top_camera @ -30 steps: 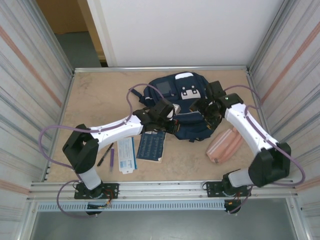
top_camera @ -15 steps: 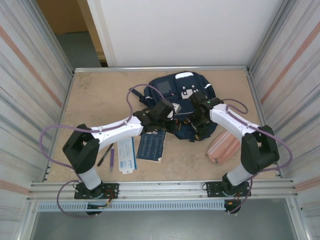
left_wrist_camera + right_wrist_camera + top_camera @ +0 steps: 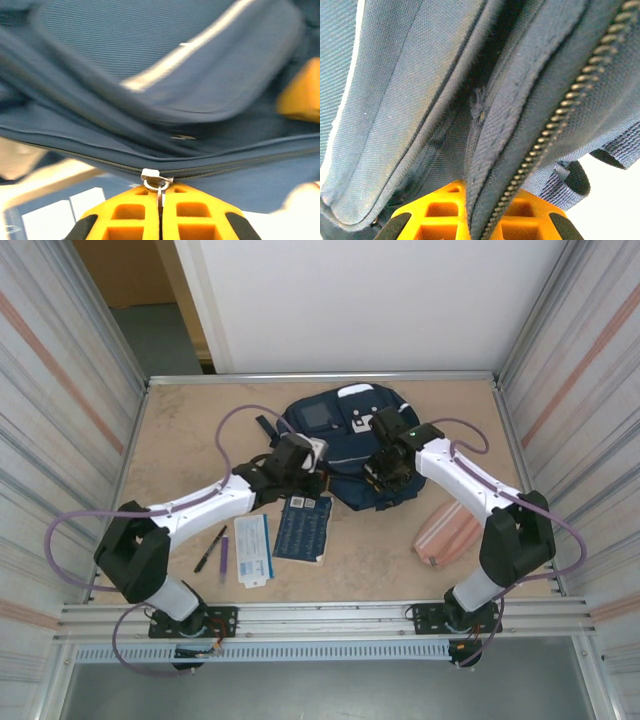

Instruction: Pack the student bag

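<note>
While clamped, pincers (image 3: pixel 160 194) (image 3: pixel 473 202) on student bag (image 3: pixel 340 455)

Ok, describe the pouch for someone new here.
Find the navy student bag in the middle of the table. To its right, toward the near edge, lies the pouch. It alone is pink and striped; its neighbours are blue, white or dark.

Navy student bag (image 3: pixel 345 458), white patches, lying flat, far-centre

- Top external looks steeply down from above the near edge, taking in the whole counter (image 3: pixel 180 440).
- Both wrist views press close against the student bag (image 3: pixel 340 455), which the overhead view also shows.
</note>
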`<state>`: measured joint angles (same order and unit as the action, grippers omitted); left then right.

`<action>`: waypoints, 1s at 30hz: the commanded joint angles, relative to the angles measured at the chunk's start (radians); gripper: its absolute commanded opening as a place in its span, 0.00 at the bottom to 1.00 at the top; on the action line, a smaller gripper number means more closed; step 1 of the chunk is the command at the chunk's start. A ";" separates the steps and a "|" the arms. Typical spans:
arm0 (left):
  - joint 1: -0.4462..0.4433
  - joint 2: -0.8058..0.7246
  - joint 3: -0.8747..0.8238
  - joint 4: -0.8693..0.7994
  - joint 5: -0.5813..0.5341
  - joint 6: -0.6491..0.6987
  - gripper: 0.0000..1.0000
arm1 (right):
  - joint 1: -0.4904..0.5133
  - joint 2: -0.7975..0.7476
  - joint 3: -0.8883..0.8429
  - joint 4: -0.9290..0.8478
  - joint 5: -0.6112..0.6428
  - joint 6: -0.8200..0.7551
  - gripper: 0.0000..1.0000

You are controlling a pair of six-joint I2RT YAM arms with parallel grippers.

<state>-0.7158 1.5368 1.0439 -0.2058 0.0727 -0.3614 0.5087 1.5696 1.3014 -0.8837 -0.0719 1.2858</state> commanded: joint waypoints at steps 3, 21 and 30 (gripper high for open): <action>0.123 -0.014 -0.066 0.051 -0.075 0.056 0.00 | -0.005 -0.075 0.093 -0.078 0.029 -0.158 0.00; 0.317 0.007 -0.041 -0.048 -0.023 -0.022 0.42 | 0.000 -0.079 -0.016 0.138 -0.213 -0.250 0.29; 0.309 -0.206 -0.112 -0.184 0.183 -0.040 0.56 | 0.035 -0.094 -0.075 0.235 -0.263 -0.407 0.56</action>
<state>-0.3973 1.3617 0.9688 -0.3138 0.1635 -0.3824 0.5503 1.5089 1.2079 -0.6640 -0.3233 1.0027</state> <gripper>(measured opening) 0.556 0.548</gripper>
